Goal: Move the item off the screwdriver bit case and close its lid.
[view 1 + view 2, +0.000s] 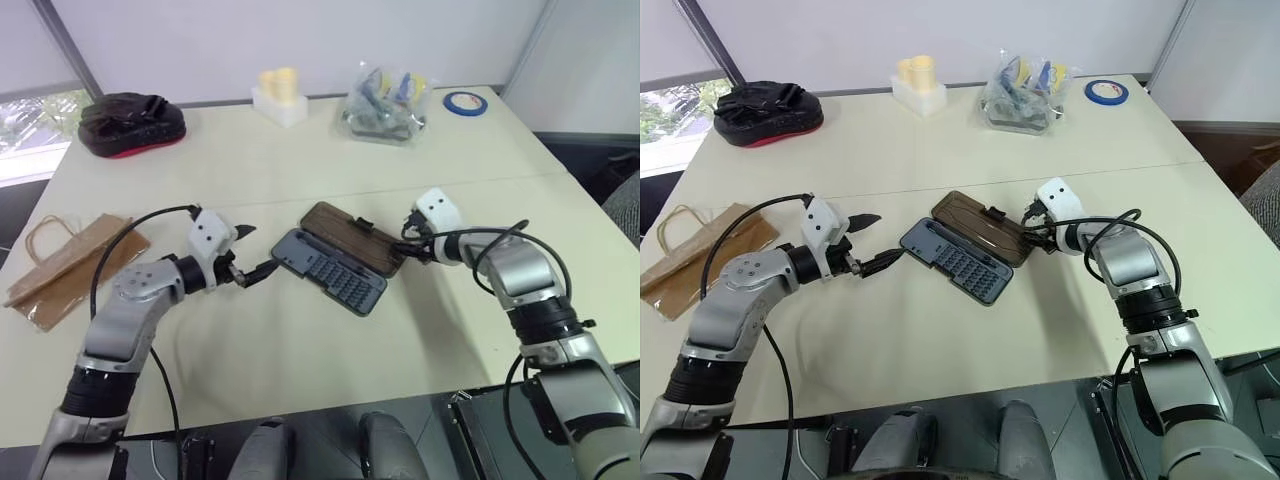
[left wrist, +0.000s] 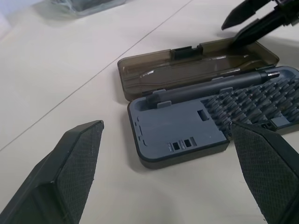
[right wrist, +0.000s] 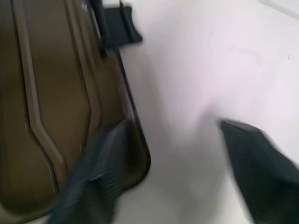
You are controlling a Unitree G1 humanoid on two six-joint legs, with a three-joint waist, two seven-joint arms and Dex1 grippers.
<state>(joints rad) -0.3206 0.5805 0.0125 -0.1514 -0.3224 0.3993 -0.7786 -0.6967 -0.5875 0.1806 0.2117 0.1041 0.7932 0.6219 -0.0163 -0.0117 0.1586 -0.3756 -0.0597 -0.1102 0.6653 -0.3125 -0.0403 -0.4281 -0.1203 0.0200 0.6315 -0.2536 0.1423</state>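
The table [image 1: 300,350] is carrying everything. The paper bag [image 1: 70,265], i.e. the item, is lying flat near the table's left edge, well apart from the case, so it is already off. It looks light, creased and floppy; its twine handles [image 1: 45,235] would be the easy pick pt, but it probably needs no more handling.

The screwdriver bit case [image 1: 330,268] is sitting mid-table, open. Its grey tray [image 2: 187,128] is holding rows of bits and a dark driver [image 2: 210,86] along the hinge side. The lid [image 1: 350,235] is lying folded back flat on the table on the far side of the tray, still open, w/ its small black latch [image 2: 183,51] at the outer edge. The lid looks like thin stiff plastic, smooth and likely slippery, hinged, so probably light to swing; best hold is likely under its free outer edge near the latch, lifting and tipping it over the tray, not squeezing hard.

The left gripper [image 1: 243,258] is hovering just beside the tray's near-left end, fingers wide apart, touching nothing. The right gripper [image 1: 412,240] is sitting at the lid's right end corner; in the right wrist view its fingers [image 3: 100,172] are apart, one over the lid's corner, the other over bare table. They are not pinching the edge yet.
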